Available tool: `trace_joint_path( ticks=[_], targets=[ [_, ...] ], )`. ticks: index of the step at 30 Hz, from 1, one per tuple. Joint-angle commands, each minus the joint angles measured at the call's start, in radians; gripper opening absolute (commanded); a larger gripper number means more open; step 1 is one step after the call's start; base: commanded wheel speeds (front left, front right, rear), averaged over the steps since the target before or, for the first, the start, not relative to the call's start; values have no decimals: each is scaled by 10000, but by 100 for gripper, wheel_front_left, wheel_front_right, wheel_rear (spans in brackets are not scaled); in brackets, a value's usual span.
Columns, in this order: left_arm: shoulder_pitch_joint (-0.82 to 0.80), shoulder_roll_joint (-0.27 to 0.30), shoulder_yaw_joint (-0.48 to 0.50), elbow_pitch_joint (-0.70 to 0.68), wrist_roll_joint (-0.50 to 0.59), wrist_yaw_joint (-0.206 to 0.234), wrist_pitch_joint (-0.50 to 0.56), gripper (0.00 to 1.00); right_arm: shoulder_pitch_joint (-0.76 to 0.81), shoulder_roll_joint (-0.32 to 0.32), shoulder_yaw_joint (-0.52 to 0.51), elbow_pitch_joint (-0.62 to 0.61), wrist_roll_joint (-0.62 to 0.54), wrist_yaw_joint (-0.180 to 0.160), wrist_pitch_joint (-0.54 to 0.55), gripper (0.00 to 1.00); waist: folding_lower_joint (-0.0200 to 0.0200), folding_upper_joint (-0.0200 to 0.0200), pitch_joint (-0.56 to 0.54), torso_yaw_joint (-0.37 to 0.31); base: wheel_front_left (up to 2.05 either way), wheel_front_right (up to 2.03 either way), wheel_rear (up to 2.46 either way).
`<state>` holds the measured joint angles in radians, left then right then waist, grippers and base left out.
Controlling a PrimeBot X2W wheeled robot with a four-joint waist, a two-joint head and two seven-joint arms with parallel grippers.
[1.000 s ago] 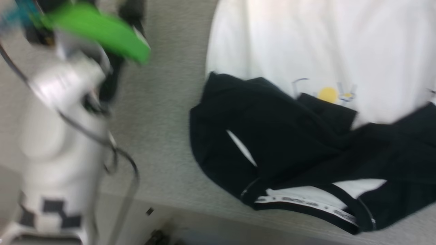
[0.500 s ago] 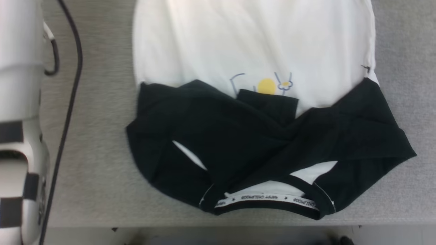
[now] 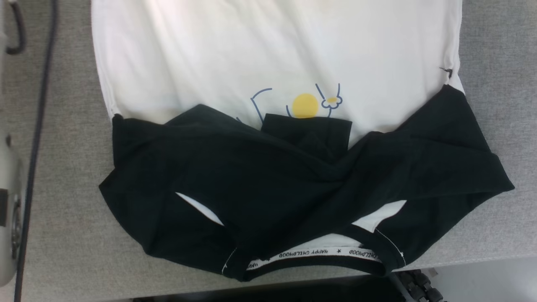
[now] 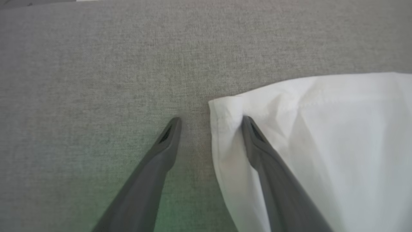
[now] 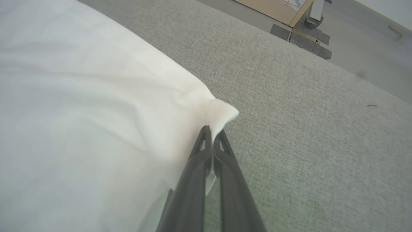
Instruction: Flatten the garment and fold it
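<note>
Since half a second ago the head camera has swung, so the pale forearm (image 3: 8, 209) and its one black cable (image 3: 35, 126) sit almost off the left edge. One garment (image 3: 268, 167) lies spread on the grey surface (image 3: 71, 167), white body away from the robot. Its two black sleeves are folded in across the chest, and its lettered neckband (image 3: 314, 253) lies just beside the near edge. Bare cloth-covered surface lies open on both sides of it. The left tool (image 4: 210, 120) is spread wide and grips nothing: one finger lies on bare surface, the other over a white hem corner. The right tool (image 5: 212, 133) is pinched tight on another white corner, which peaks beyond its tips.
</note>
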<state>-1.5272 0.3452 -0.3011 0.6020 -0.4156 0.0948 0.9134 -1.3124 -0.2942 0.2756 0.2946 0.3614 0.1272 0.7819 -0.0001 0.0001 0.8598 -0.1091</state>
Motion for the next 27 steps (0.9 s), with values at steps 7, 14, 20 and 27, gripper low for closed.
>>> trace_joint_path(
  ticks=[7,14,20,27],
  targets=[
    [932,-42,331,-643,-701,23,210,0,-143,-182,87,58,93,35,-232,0,1,-1,10,79,0,0,0],
    [870,-192,1015,-1231,-1070,-154,-1887,0,-87,-190,-167,468,-93,35,-707,0,1,-1,-556,263,0,0,0],
    [1006,-313,1320,-1104,-1460,-909,-3459,0,210,-308,-554,746,-175,35,-1371,0,1,-1,-1531,598,0,0,0],
    [2119,-484,1294,-902,-1934,-1768,-4561,0,1212,-503,-736,904,33,35,-1709,0,1,-1,-3355,945,0,0,0]
  ],
)
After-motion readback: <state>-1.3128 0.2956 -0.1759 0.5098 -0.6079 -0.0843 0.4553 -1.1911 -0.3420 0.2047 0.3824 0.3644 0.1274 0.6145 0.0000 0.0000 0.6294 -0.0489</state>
